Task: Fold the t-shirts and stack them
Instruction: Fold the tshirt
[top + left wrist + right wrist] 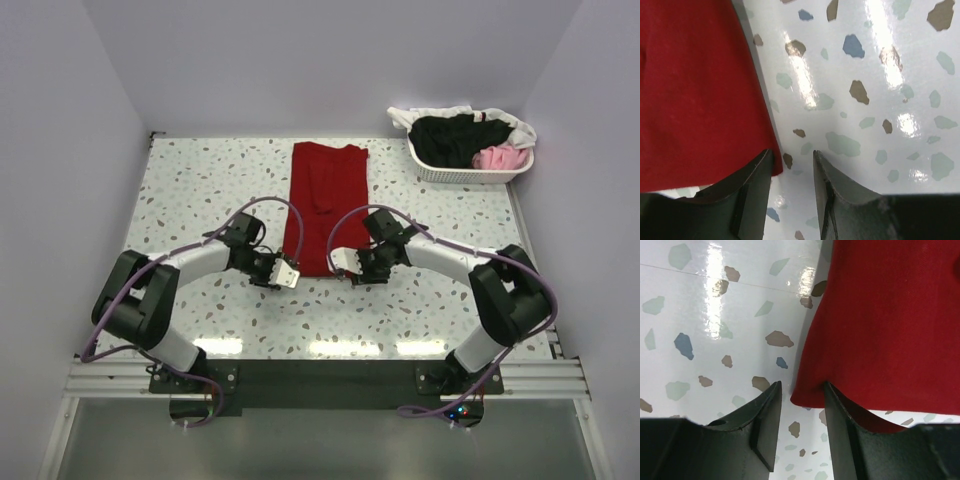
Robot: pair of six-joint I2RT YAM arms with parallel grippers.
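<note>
**STATUS: FIRST SHIRT PART-FOLDED, NO STACK STARTED**

**Done.** The red shirt (pixel 325 200) lies flat at the centre of the table (pixel 200 190). It is folded into a long narrow strip that runs from the far side toward the arms. No sleeve shows outside the strip, so the lengthwise folds appear complete.

**Grippers.** The left gripper (pixel 283 275) sits at the strip's near left corner and the right gripper (pixel 345 262) at its near right corner.
- Left wrist view: the left gripper (pixel 791 154) has its jaws partly apart. Bare table shows in the gap, and the corner of the red shirt (pixel 695 90) touches only the tip of one finger.
- Right wrist view: the right gripper (pixel 802 386) also has its jaws partly apart. The corner of the red shirt (pixel 890 325) lies in the gap, but no pinch is visible.

**Left to do.**
1. Grip both near corners and fold the strip crosswise. This is probably the current step.
2. Fold the black shirt (pixel 455 138), pink shirt (pixel 500 157) and white shirt (pixel 400 117). All three lie crumpled in the basket (pixel 465 174) at the far right.
3. Stack all the folded shirts.

By this estimate most of the task is outstanding.
</note>
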